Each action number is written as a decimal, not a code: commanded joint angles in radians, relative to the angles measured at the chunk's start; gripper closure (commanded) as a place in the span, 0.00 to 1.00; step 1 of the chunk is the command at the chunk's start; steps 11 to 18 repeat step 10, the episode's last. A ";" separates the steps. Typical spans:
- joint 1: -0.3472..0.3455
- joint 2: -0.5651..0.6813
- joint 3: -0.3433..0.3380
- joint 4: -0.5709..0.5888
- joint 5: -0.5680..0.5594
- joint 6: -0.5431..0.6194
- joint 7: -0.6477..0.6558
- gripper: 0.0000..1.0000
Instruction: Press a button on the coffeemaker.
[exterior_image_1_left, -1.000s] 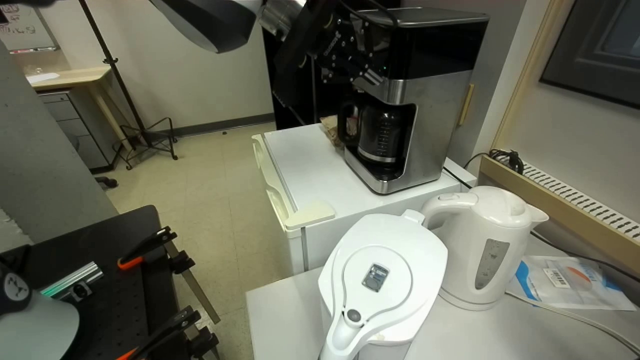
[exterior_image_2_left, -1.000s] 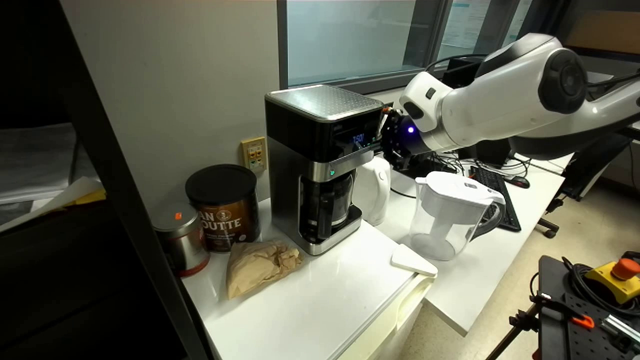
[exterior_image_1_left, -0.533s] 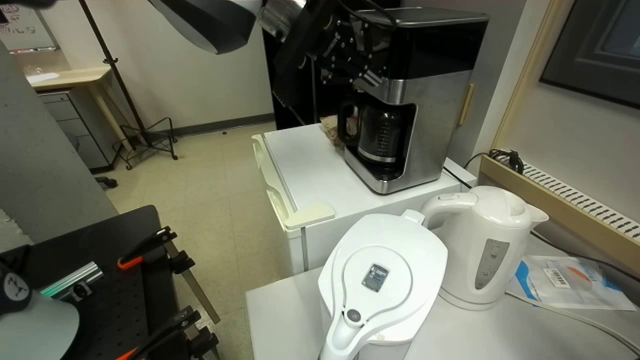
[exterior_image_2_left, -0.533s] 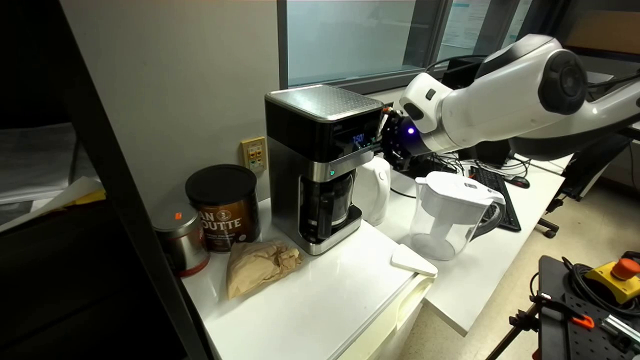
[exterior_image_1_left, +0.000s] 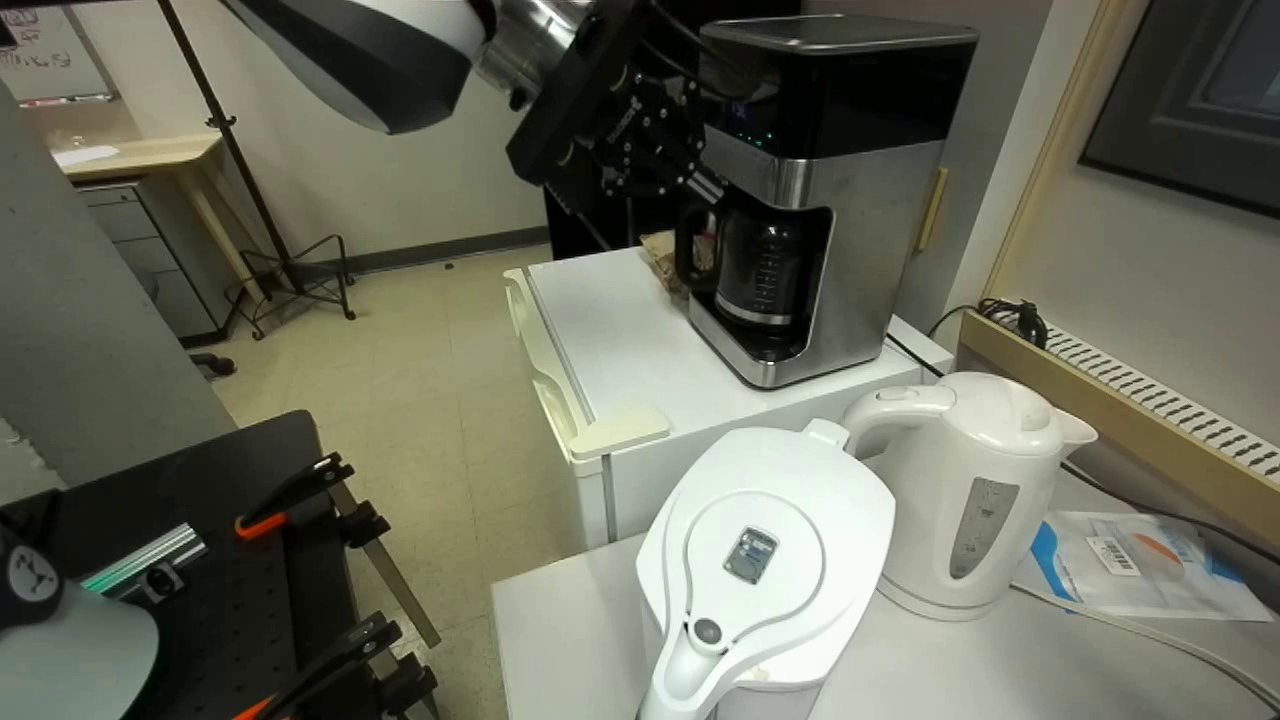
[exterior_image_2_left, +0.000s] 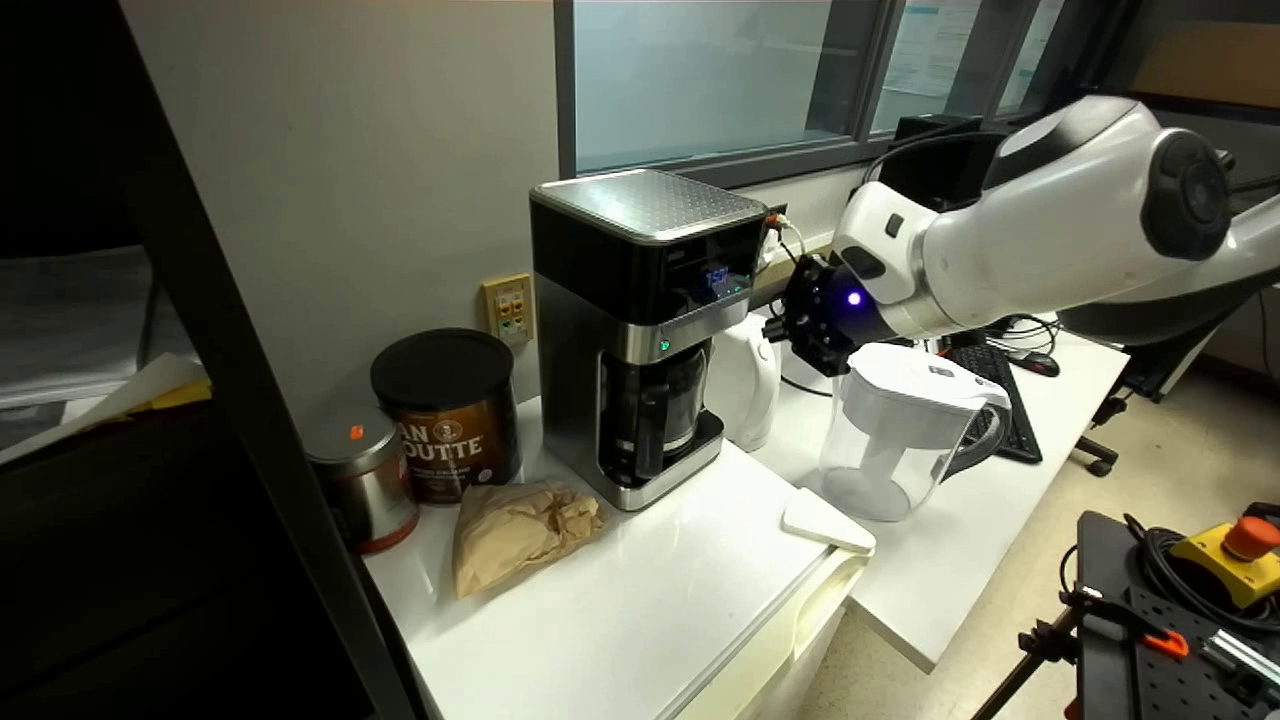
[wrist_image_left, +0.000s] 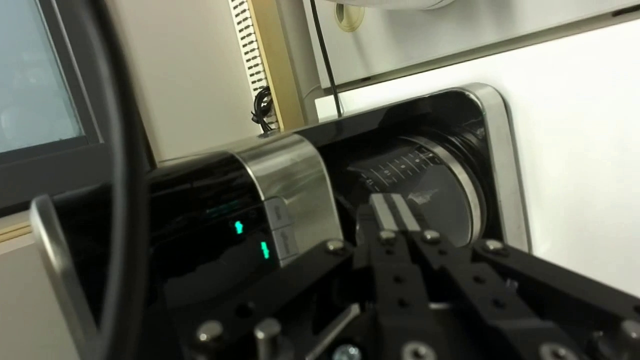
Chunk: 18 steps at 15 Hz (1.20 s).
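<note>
- We see the claw narrow, its two fingers together, near but apart from the front of the drip coffeemaker.
- The drip coffeemaker stands upright on the white worktop; its glass carafe sits inside, contents too dark for us to tell.
- Beside it we find a black-lidded coffee can; on the opposite side, an electric kettle and a filter pitcher.

This is an office or lab: a robot arm beside the coffeemaker, a desk with keyboard and mouse near it, a whiteboard well apart.
</note>
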 joint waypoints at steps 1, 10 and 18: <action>-0.004 -0.089 -0.004 -0.085 -0.048 0.039 -0.018 1.00; -0.001 -0.207 -0.005 -0.190 -0.174 0.062 -0.001 1.00; -0.001 -0.207 -0.005 -0.190 -0.174 0.062 -0.001 1.00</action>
